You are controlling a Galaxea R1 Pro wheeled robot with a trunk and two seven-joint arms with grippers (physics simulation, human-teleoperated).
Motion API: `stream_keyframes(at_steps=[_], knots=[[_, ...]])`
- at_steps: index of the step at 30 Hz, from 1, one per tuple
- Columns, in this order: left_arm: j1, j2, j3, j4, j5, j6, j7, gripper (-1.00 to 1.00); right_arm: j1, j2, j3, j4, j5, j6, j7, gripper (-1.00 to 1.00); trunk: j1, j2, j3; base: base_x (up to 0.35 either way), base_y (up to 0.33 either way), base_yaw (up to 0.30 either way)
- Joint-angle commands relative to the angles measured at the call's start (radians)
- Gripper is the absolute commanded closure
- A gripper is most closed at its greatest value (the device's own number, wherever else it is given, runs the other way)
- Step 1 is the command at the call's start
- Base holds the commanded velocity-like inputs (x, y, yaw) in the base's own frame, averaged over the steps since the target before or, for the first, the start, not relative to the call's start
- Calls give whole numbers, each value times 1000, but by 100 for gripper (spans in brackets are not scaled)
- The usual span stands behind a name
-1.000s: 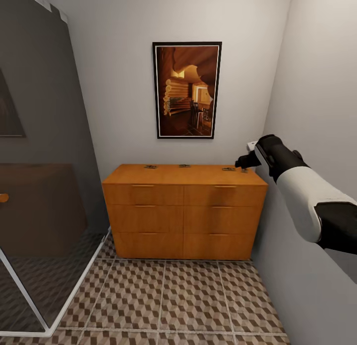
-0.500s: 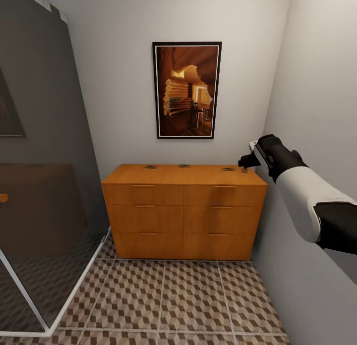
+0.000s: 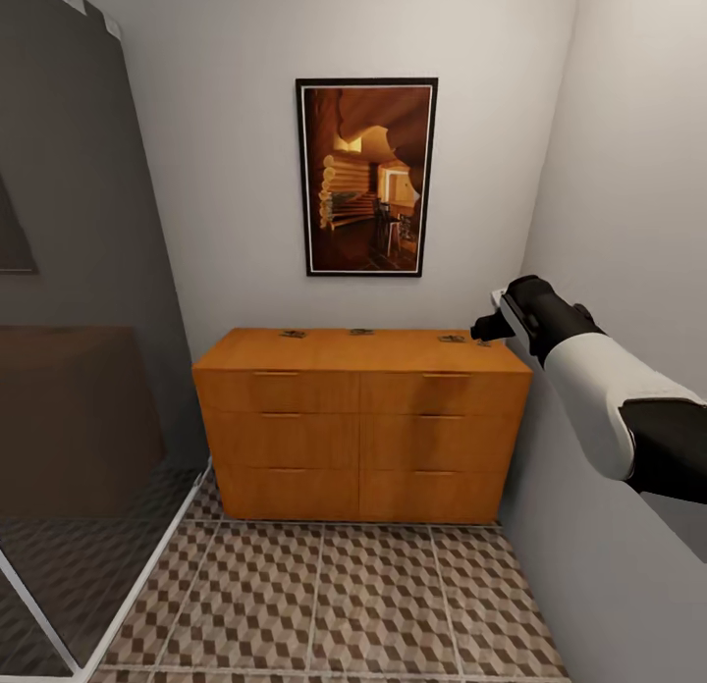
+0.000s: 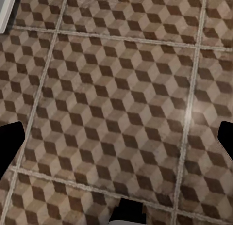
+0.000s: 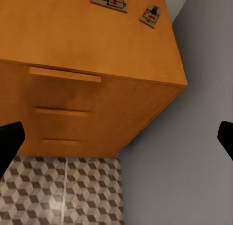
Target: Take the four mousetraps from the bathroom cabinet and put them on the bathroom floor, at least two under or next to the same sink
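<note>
Right arm [image 3: 599, 389]: stretched forward and up from the lower right, white forearm, black wrist. Right gripper [image 3: 488, 326] at its tip, dark, pointing left; from the wrist camera its fingers [image 5: 9, 142] sit wide apart at the frame edges. Left gripper: fingers [image 4: 10, 142] likewise spread wide, aimed downward.

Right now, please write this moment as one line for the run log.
stage: driving up to cabinet | mousetraps: on cabinet top | right gripper: open, in front of cabinet's right end | left gripper: open, over floor
</note>
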Motion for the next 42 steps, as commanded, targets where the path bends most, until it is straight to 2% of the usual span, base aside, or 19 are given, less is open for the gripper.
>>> stream_keyframes(at_steps=[1, 6, 10, 33, 42], knots=[[-1, -1, 3, 1, 1, -4, 1, -100, -1, -1, 8, 4, 7, -3, 8, -100, 0, -1, -1, 219, -7, 0], [-1, -1, 3, 1, 1, -4, 1, -100, -1, 1, 8, 50, 7, -63, 7, -100, 0, -1, -1, 228, -3, 0], [-1, -1, 3, 1, 1, -4, 1, -100, -1, 1, 8, 79, 7, -83, 6, -100, 0, -1, -1, 235, -1, 0], [-1, -1, 3, 2, 1, -4, 0, -100, 5, 0, 8, 103, 5, -133, 6, -100, 0, -1, -1, 233, 0, 0], [-1, -1, 0, 4, 1, -4, 0, -100, 5, 7, 8, 103, 3, -136, 6, -100, 0, -1, -1, 68, 0, 0]])
